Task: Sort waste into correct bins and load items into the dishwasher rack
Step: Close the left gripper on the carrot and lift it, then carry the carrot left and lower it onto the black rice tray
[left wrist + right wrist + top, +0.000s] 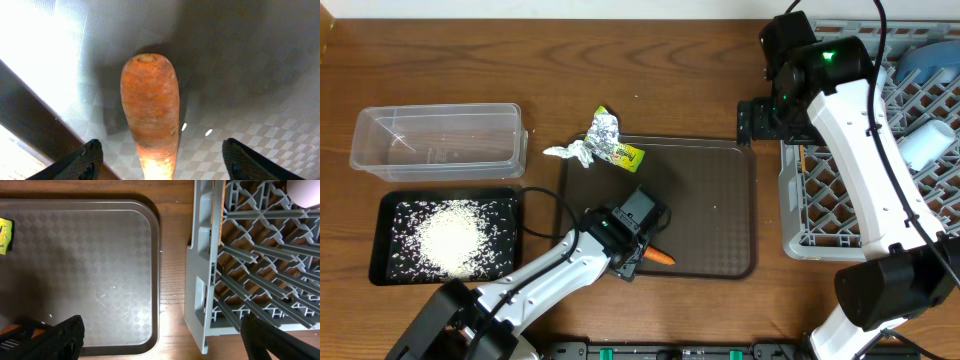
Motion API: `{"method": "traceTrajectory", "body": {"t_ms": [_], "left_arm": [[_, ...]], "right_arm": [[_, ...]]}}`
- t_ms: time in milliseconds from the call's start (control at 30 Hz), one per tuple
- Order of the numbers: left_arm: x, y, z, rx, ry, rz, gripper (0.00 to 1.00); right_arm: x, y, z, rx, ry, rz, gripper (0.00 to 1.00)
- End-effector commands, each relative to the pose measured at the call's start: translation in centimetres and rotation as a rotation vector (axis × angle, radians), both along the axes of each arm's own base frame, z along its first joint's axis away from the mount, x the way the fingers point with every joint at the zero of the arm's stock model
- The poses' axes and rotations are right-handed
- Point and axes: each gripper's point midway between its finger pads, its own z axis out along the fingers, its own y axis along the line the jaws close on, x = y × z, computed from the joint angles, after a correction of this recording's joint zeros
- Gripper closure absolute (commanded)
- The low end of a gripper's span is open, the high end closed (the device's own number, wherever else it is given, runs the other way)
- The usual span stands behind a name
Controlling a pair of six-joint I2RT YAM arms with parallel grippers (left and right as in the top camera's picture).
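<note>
- Carrot (150,110) lies on the brown serving tray (710,210), between the open left gripper (160,152) fingers, touching neither.
- Close evenly on its middle; it looks slippery.
- Likely goes to the black tray (382,205) with the rice (450,238).
- Right gripper (165,337) is open and empty.

No text can be read; the print on the yellow-green wrapper (625,153) is too small.

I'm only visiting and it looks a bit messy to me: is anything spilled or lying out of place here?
Loose rice is scattered across the black tray. Crumpled foil and a yellow-green wrapper lie across the far rim of the brown tray, partly on the table.
</note>
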Motion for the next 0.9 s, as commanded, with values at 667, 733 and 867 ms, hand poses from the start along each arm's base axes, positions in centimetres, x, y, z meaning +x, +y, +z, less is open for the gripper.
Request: {"method": "traceTrajectory", "body": {"t_ms": [667, 733, 867], "left_arm": [[-0.6, 1.2, -2.6, 0.094, 0.053, 0.005, 0.50], [-0.6, 1.2, -2.6, 0.094, 0.053, 0.005, 0.53], [-0.6, 1.2, -2.5, 0.092, 0.051, 0.005, 0.62]], "right_arm": [[0.0, -0.1, 0.4, -0.002, -0.014, -0.013, 0.01], [0.0, -0.1, 0.4, -0.002, -0.013, -0.013, 0.01], [0.0, -0.1, 0.4, -0.002, -0.013, -0.013, 0.01]]}}
